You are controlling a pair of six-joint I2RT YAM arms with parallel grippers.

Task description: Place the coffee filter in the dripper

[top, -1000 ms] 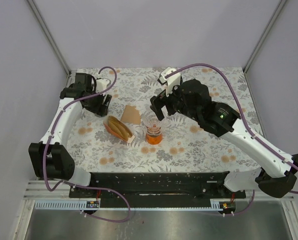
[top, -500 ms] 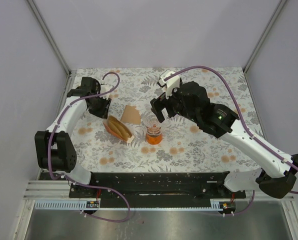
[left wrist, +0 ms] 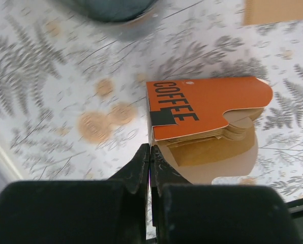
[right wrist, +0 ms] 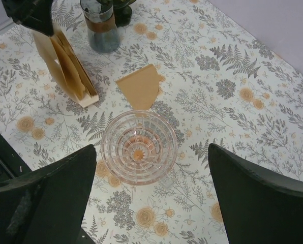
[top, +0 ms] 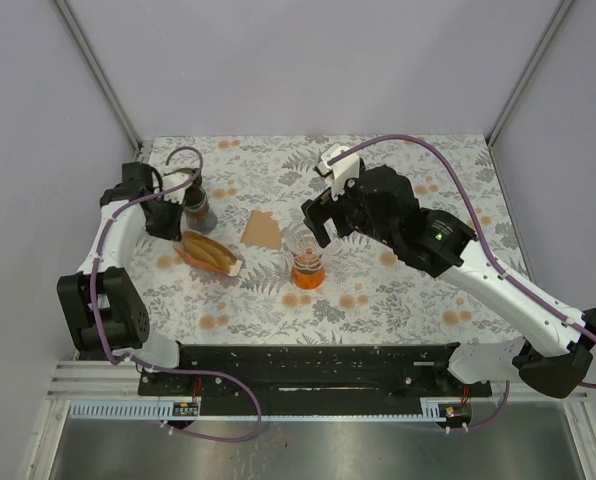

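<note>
1. The right gripper (right wrist: 151, 148) is hovering directly above the dripper (right wrist: 139, 147) with its jaws spread wide and nothing between them, probably lining up for the filter.
2. The coffee filter (right wrist: 140, 87) is lying flat just beside the dripper on the far-left side, not yet seated.
3. The left gripper (left wrist: 150, 158) is pinching a corner of the filter box (left wrist: 202, 104) with its jaws clenched. It is holding the box well left of the dripper, likely to keep that approach open.

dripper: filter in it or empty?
Empty: dripper shows bare ribbed glass inside; coffee filter lies flat on the table beside it.
</note>
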